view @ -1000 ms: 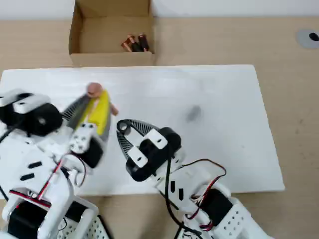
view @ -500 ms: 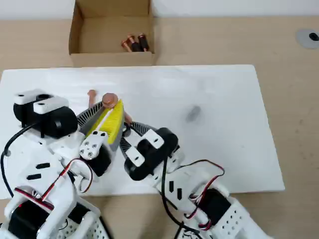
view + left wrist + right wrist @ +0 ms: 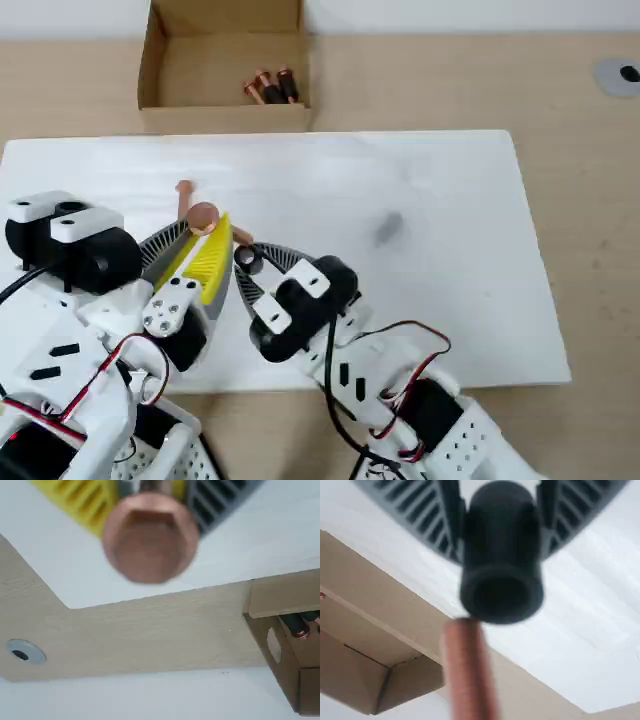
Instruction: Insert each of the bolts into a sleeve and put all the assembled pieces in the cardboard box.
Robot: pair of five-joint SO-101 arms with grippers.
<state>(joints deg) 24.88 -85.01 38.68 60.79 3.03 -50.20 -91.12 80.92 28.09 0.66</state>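
My left gripper (image 3: 207, 226), with one yellow and one grey finger, is shut on a copper bolt (image 3: 203, 216) over the white mat. In the left wrist view the bolt's hex head (image 3: 150, 537) faces the camera. Beside it, my right gripper (image 3: 248, 262) is shut on a black sleeve (image 3: 247, 260). The right wrist view shows the sleeve (image 3: 501, 565) with its open end outward and the bolt's shank (image 3: 467, 670) just off the opening, not inside. A second bolt (image 3: 184, 193) lies loose on the mat. The cardboard box (image 3: 155, 70) holds several assembled pieces (image 3: 270, 85).
The white mat (image 3: 430, 200) covers most of the wooden table. The box stands beyond the mat's far edge, left of centre. A grey disc (image 3: 618, 75) sits in the table at the far right. A faint smudge (image 3: 388, 228) marks the mat.
My left gripper carried the bolt toward the right gripper, then drew it back slightly toward the front, ending close to the sleeve. The loose bolt behind it came into sight. The right gripper barely moved.
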